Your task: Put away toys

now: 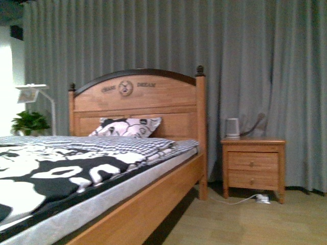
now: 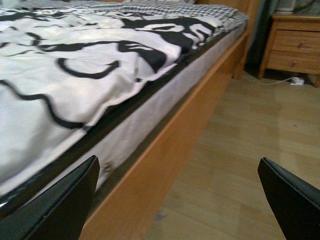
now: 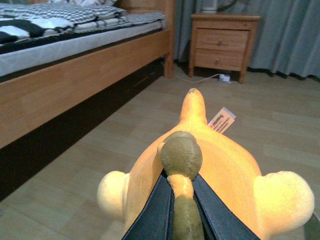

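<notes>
In the front view, the bed (image 1: 134, 213) filled the left and centre of the frame, with the nightstand (image 1: 253, 163) at the right against the curtain (image 1: 245, 56). In the left wrist view, the left gripper (image 2: 177, 161) hung low by the bed's wooden side rail, its jaws spread wide and empty. In the right wrist view, the right gripper (image 3: 181, 175) pinched the olive tail (image 3: 181, 154) of the orange-yellow plush toy (image 3: 222, 165) over the wooden floor (image 3: 285, 115) beside the bed. The toy's long axis ran straight away from the wrist, its narrow end pointing toward the nightstand.
</notes>
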You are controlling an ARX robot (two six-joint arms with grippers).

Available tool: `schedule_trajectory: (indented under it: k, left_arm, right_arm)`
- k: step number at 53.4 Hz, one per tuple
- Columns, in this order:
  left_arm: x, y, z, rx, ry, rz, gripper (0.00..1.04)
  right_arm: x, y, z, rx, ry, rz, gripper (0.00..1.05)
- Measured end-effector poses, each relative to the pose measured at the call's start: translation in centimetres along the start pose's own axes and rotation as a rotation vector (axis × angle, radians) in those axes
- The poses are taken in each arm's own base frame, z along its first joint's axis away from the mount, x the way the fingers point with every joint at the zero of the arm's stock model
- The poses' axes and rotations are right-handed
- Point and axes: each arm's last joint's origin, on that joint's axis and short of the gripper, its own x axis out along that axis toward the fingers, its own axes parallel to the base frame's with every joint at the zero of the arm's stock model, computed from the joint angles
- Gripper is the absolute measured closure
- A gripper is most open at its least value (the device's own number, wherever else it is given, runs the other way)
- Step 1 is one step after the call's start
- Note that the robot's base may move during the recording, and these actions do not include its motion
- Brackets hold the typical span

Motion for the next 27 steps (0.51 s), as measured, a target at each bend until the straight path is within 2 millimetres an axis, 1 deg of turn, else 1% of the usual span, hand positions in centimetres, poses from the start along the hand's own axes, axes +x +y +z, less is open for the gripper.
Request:
schedule_trajectory:
  k: [27]
  left_arm:
    - [0.00,-0.01,0.00,0.000,0.000,-0.002,0.06]
  right_arm:
    - [0.00,0.00,-0.01,0.000,0.000,0.000,0.99]
